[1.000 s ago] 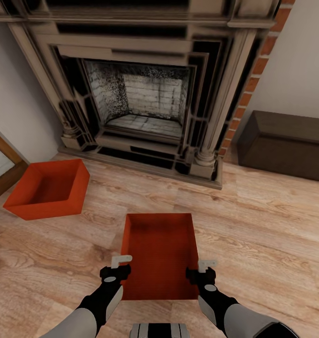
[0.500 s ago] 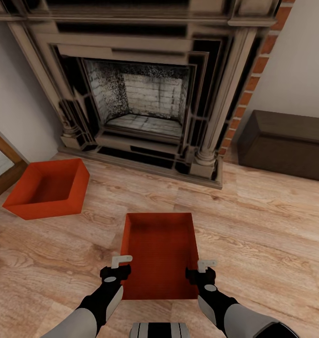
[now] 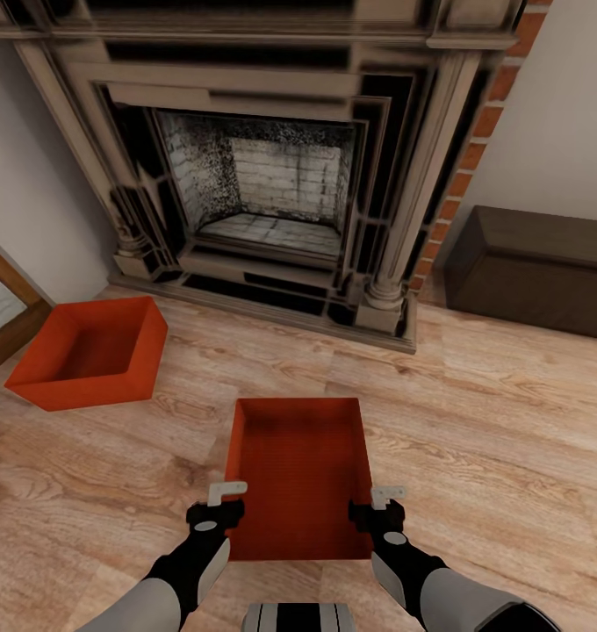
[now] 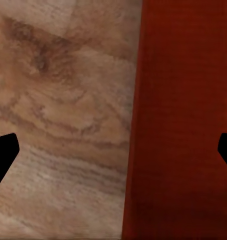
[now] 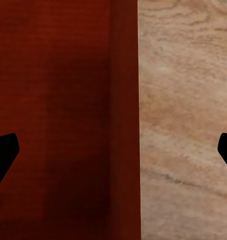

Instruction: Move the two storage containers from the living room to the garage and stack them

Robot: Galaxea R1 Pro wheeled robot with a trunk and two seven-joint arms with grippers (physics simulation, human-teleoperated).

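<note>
The light wood plank floor (image 3: 474,412) carries everything here. One orange-red storage container (image 3: 300,478) sits on the planks in front of the fireplace (image 3: 272,175), its long side running toward the hearth. The second storage container (image 3: 89,351) rests well apart from it, turned at an angle, near a wood-framed door (image 3: 4,320). The fireplace base stands on the floor, and a dark brown chest (image 3: 531,268) sits against the wall beside it.

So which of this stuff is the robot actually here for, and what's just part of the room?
For the job:
- near bin, between the left claw and right claw
- far bin, by the fireplace

Just there:
- fireplace
- brown chest
- brick chimney
- wood floor
</note>
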